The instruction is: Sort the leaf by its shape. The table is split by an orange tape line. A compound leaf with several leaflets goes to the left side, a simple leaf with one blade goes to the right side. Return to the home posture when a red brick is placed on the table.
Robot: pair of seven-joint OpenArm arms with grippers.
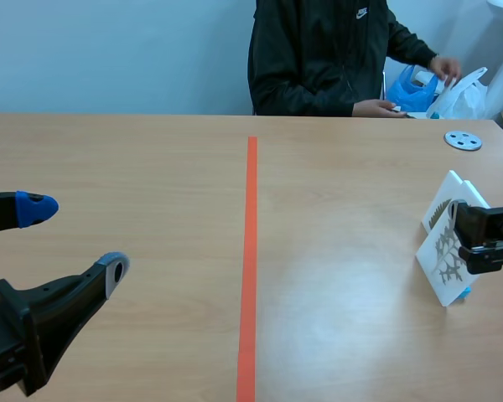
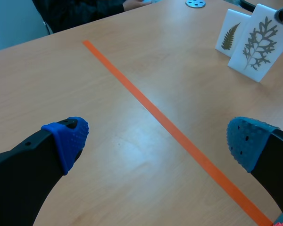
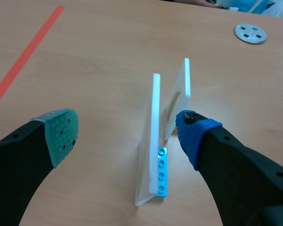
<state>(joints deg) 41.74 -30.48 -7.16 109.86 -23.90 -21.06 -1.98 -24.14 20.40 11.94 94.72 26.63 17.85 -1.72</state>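
In the scene view a person [image 1: 318, 59] sits across the wooden desk [image 1: 134, 159], with a round grey disc [image 1: 463, 141] pierced by holes lying at the far right. The orange tape line [image 1: 251, 251] splits the top. 2 flat white cards stand upright right of it: the near card [image 1: 440, 264] bears a branching leaf, the far card [image 1: 443, 201] a feathery one. From my left wrist, my left gripper [image 2: 158, 141] hangs wide open and empty over the desk's left side. From my right wrist, my right gripper [image 3: 127, 133] stands open astride the near card without clamping it, its blue pad just beside the far card. A small blue studded brick [image 3: 162, 172] lies against the near card's foot.
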